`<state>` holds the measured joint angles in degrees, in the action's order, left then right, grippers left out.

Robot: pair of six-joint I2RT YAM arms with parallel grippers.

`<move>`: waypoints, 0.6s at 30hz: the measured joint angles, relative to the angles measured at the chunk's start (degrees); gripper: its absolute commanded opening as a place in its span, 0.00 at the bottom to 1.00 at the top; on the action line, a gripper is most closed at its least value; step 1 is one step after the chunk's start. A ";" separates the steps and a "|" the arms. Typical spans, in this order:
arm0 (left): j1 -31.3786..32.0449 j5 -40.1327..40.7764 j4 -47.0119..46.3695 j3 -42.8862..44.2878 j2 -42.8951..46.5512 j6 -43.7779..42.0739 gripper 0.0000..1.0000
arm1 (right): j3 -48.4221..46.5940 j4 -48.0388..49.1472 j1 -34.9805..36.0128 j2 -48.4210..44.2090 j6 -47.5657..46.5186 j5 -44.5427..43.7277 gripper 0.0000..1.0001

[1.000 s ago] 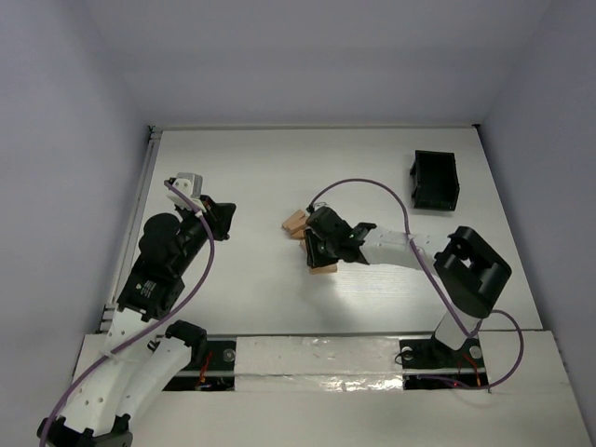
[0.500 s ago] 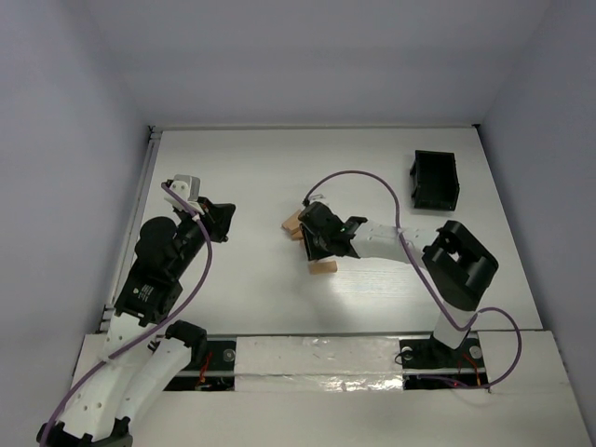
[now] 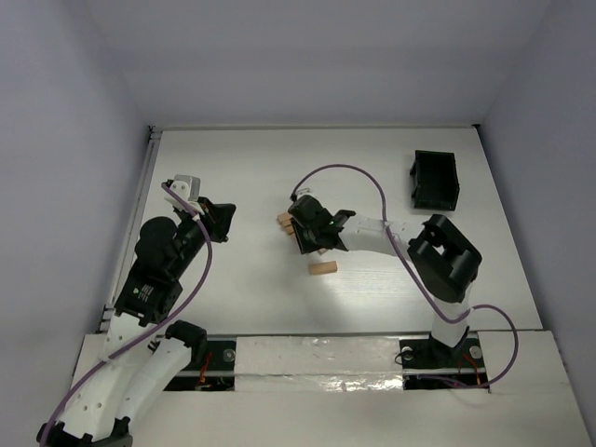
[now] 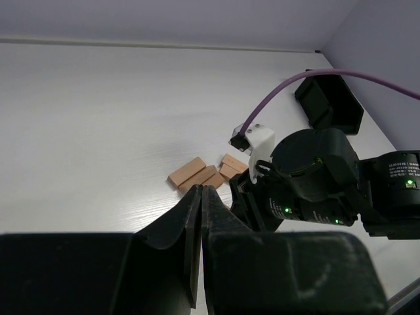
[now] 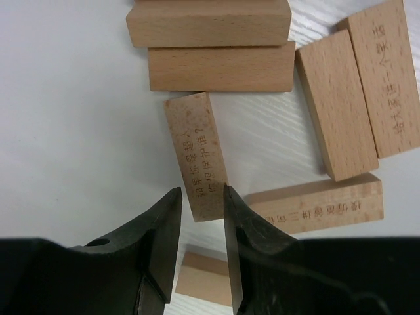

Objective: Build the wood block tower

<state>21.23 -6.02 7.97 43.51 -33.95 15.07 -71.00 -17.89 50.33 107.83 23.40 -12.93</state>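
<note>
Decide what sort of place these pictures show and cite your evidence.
Probably a robotics lab test cell: two robot arms bolted at the near edge of a white table, plain pale walls around it, and small light-tan wooden blocks.

Light was even and soft, prob. from overhead. Table read bright white w/ mild glare at centre front. Shadows were faint and short. Top view was sharp, walls dimmer. Left wrist: own fingers were dark, slightly soft up close. Right wrist: blocks were crisp, engraving legible.
</note>
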 measured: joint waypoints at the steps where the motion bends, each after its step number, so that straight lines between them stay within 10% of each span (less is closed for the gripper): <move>1: 0.00 0.00 0.00 0.00 0.00 0.00 0.00 | -0.66 0.02 0.00 0.50 -0.59 0.02 0.37; 18: 0.00 0.02 0.00 0.00 -1.70 0.00 0.00 | -10.64 0.13 0.00 7.54 -7.21 8.57 0.41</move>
<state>21.23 -6.00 7.97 43.51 -35.66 15.07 -81.65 -17.76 50.33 115.37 16.19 -4.36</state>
